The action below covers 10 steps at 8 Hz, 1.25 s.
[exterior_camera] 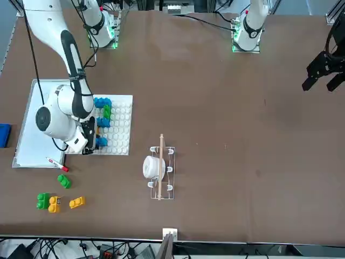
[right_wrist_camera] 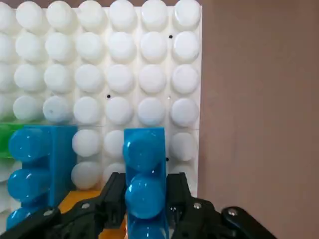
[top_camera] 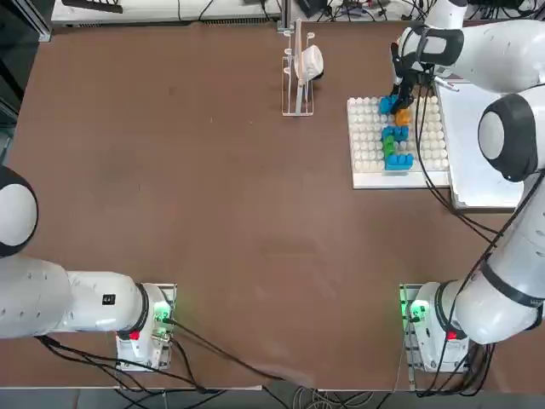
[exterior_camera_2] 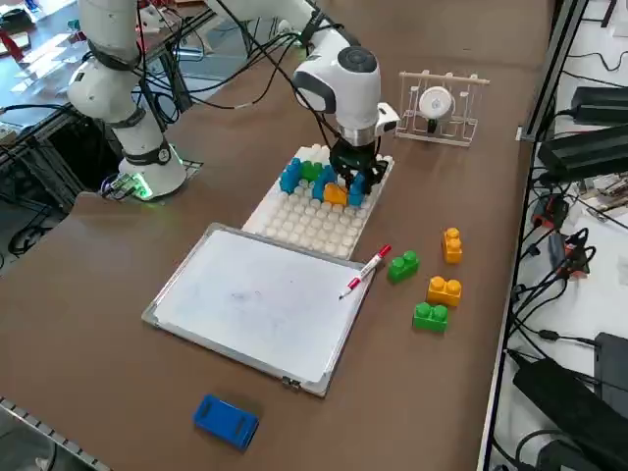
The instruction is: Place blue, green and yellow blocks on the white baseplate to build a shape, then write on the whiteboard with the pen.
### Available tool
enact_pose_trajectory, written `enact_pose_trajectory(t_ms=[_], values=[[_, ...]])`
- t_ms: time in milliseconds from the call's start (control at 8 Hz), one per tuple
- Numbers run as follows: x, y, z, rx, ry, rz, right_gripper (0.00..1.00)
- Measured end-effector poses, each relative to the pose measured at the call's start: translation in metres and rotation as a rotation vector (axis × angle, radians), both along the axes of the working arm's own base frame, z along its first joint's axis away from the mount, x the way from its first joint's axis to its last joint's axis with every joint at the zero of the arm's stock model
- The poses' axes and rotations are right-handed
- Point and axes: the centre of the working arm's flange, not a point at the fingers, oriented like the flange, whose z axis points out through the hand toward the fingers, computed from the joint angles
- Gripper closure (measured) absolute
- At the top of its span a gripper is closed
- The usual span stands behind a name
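Over the brown counter (exterior_camera_2: 118,294), seen from the right side: the framed whiteboard (exterior_camera_2: 257,302) lies nearest, the red-capped pen (exterior_camera_2: 366,272) resting at its edge, and spare green and yellow blocks (exterior_camera_2: 432,290) sit loose just beyond it. Behind the board is the white baseplate (exterior_camera_2: 316,222), already carrying a row of blue, green and orange-yellow bricks. The right gripper (exterior_camera_2: 350,184) stands above the plate's far end, pointing down. Its black fingers (right_wrist_camera: 112,196) are clamped on a blue block (right_wrist_camera: 144,169) (two studs show between them in the wrist view). The block's long axis runs along the line of the fingers' camera, parallel to the neighbouring blue brick (right_wrist_camera: 35,169), with two empty stud columns between. Judging by this, the block sits directly under the grip at the baseplate, so pressing straight down seats it.
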Motion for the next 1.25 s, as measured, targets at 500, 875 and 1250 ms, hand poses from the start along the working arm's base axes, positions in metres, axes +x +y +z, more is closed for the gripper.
enact_pose_trajectory(t_ms=[500,875,1250], values=[[-0.0007,0.0011,-0.0049,-0.006,-0.003,0.002,0.58],[-0.0008,0.0011,-0.0049,-0.006,-0.003,0.002,0.58],[-0.0009,0.0011,-0.0050,-0.006,-0.005,0.002,0.58]])
